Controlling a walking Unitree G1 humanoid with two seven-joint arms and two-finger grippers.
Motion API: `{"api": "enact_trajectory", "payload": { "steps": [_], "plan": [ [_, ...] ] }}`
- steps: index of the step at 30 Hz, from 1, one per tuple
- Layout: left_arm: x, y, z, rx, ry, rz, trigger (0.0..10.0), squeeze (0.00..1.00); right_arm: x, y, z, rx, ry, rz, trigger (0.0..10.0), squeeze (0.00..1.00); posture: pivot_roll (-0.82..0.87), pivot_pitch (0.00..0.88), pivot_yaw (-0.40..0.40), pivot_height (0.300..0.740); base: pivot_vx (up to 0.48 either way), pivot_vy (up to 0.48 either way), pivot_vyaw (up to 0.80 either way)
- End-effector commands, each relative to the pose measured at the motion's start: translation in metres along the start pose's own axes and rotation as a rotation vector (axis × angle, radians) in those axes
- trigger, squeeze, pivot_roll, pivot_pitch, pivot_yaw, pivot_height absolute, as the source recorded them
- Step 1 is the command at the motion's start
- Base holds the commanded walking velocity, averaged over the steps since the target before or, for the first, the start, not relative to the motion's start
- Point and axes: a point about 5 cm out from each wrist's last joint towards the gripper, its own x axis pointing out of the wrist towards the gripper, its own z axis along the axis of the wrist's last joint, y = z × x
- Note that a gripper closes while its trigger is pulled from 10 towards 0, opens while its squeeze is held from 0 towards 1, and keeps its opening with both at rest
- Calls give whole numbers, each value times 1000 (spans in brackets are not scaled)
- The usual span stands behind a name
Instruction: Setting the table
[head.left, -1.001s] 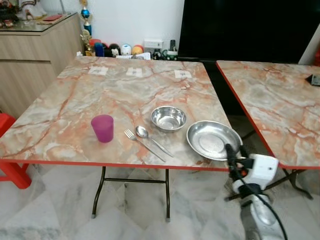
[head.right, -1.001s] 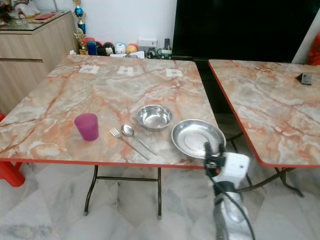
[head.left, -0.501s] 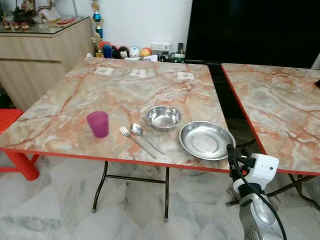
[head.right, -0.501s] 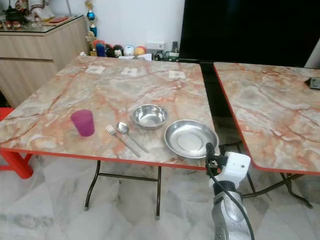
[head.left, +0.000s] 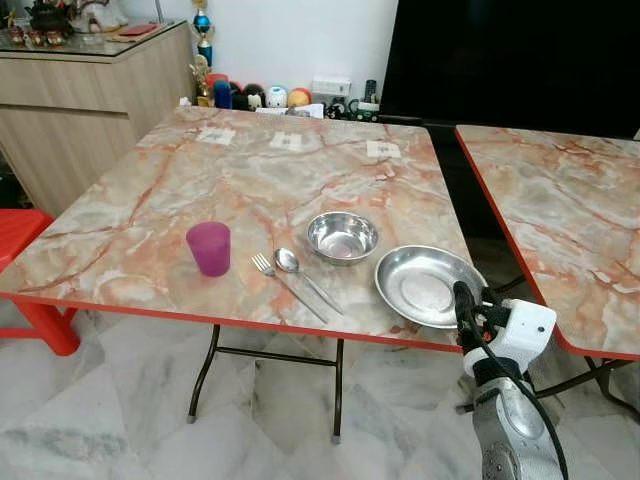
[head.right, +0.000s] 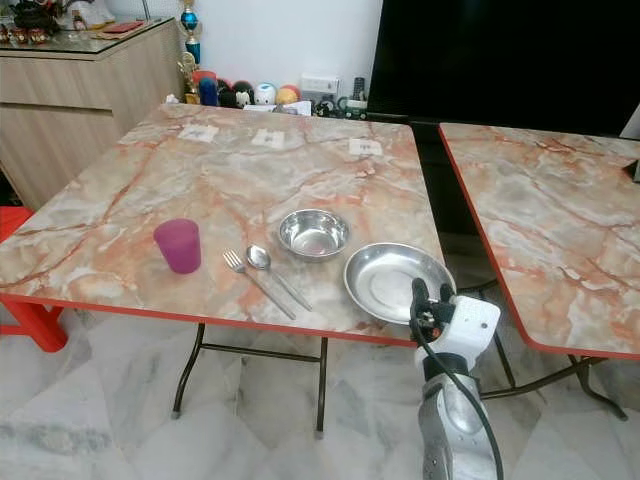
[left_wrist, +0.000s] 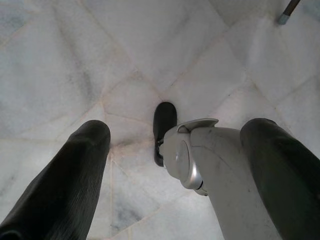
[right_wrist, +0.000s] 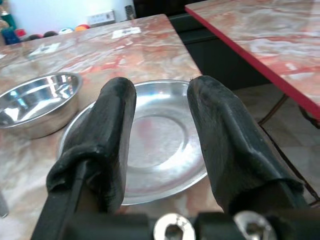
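Right gripper (head.left: 466, 300): fingers parted, empty, at the red near edge of the marble-pattern worktop (head.left: 150, 210), just before the shallow steel plate (head.left: 428, 285). Left gripper (left_wrist: 170, 150): parted, over pale floor tiles. Beyond: round steel bowl (head.left: 342, 236), spoon (head.left: 300, 272), fork (head.left: 285, 285), purple plastic cup (head.left: 209, 248). Second table (head.left: 570, 220) alongside; narrow gap between.

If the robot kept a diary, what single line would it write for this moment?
setting table | right gripper open, at near edge of steel plate | bowl, spoon, fork, purple cup on table | left arm idle
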Motion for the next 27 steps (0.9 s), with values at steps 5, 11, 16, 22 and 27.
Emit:
{"api": "enact_trajectory", "payload": {
  "steps": [5,11,16,22,27],
  "plan": [
    [-1,2,-3,-17,18,1,10000,0,4,-4,0,13,26,-28,10000,0,10,0,-66,740,0,0,-160],
    [-2,3,-7,-23,27,3,10000,0,4,-3,1,21,13,-34,10000,0,10,0,-69,740,0,0,-469],
    [-2,1,-10,-27,31,2,10000,0,5,-2,1,21,13,-31,10000,0,11,0,-71,740,0,0,0],
    [-2,0,-11,-27,32,1,10000,0,6,-1,1,25,16,-30,10000,0,14,0,-72,740,177,0,0],
    [-3,1,-12,-27,33,1,10000,0,7,1,1,31,15,-31,10000,0,13,0,-70,740,301,0,0]
  ]
}}
